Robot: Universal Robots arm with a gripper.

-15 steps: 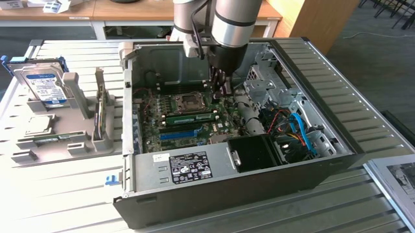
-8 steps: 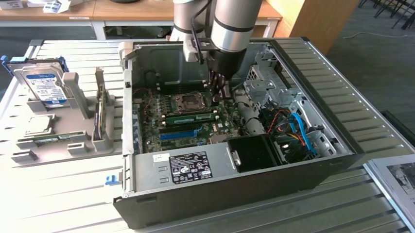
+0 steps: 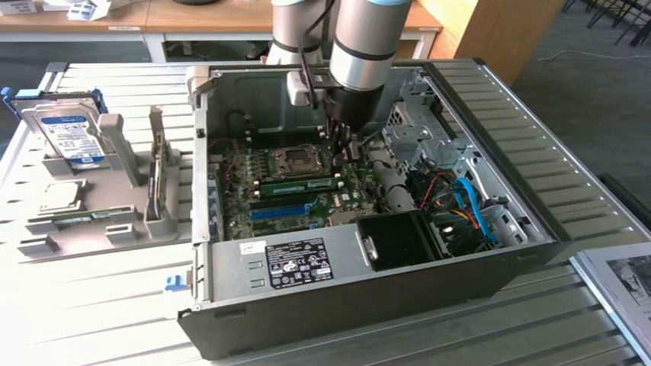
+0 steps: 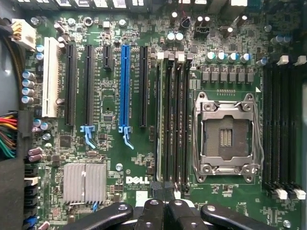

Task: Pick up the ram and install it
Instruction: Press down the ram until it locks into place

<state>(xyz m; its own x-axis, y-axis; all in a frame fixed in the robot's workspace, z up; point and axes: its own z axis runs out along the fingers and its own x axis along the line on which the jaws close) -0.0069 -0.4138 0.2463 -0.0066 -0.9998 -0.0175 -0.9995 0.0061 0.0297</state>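
The ram [image 3: 300,185], a long green stick, lies along a memory slot on the motherboard [image 3: 267,200], just in front of the processor socket [image 3: 298,158]. Inside the open computer case [image 3: 356,297], my gripper [image 3: 347,149] hangs over the stick's end toward the exterior view's right. In the wrist view my gripper [image 4: 164,213] is shut with nothing between its black fingers. It sits at one end of the row of memory slots [image 4: 173,124], beside the empty socket [image 4: 224,136].
A grey stand [image 3: 97,221] at the exterior view's left holds a hard drive [image 3: 69,137], a square silver chip [image 3: 61,197] and a thin board on edge [image 3: 158,171]. The power supply [image 3: 295,263], a black fan box [image 3: 402,240] and cables [image 3: 458,200] crowd the case.
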